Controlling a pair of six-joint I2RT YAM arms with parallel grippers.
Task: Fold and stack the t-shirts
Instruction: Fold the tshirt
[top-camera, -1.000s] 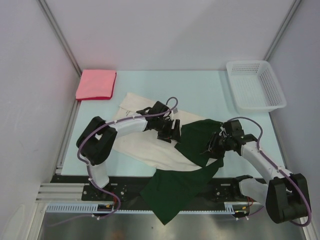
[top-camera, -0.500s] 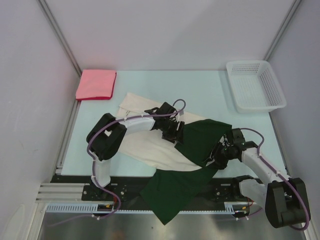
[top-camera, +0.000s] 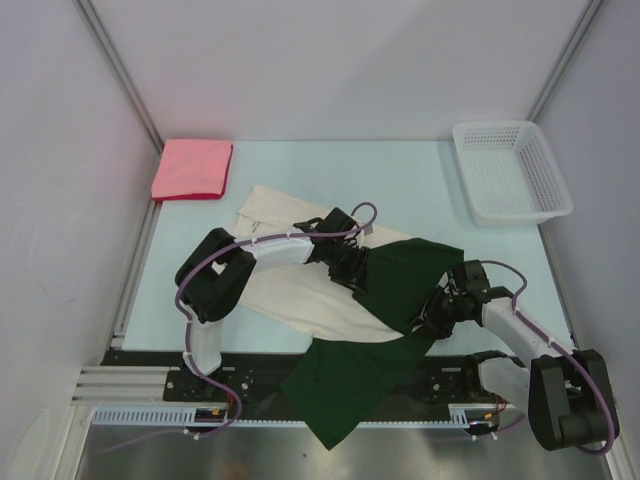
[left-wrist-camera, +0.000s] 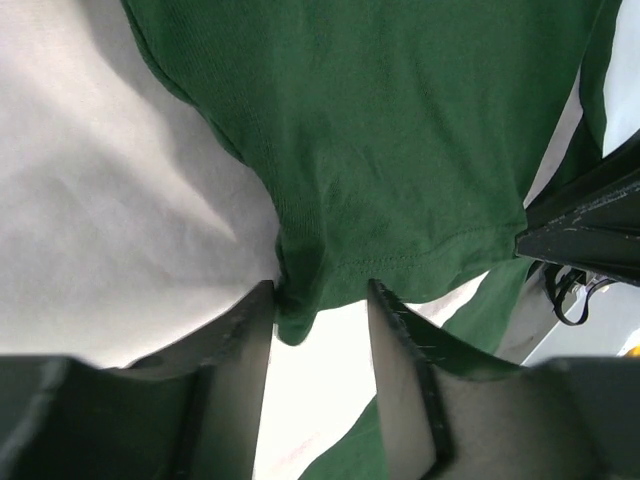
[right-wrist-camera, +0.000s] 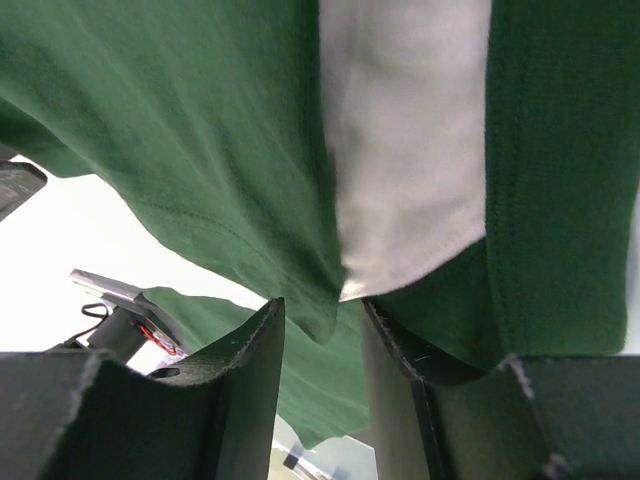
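The cream-and-dark-green t-shirt (top-camera: 290, 295) lies spread across the table's middle, with a green flap (top-camera: 405, 275) folded over its right part and more green cloth hanging over the near edge. No lettering shows. The pink-red shirt (top-camera: 192, 168) lies folded square at the far left. My left gripper (top-camera: 351, 268) sits at the green flap's left edge. In the left wrist view (left-wrist-camera: 320, 300) its jaws stand apart, with a green hem corner (left-wrist-camera: 300, 315) at their tips. My right gripper (top-camera: 433, 310) is at the flap's right edge. Its jaws (right-wrist-camera: 322, 310) also stand apart over green and cream cloth.
A white mesh basket (top-camera: 510, 172) stands at the far right corner. Grey walls close the table on the left, back and right. The arm bases and a black rail (top-camera: 250, 380) run along the near edge, partly covered by the hanging green cloth (top-camera: 345, 385).
The green flap still lies about where it was over the shirt. Both grippers hardly moved sideways, and the right one dropped lower toward the near edge.
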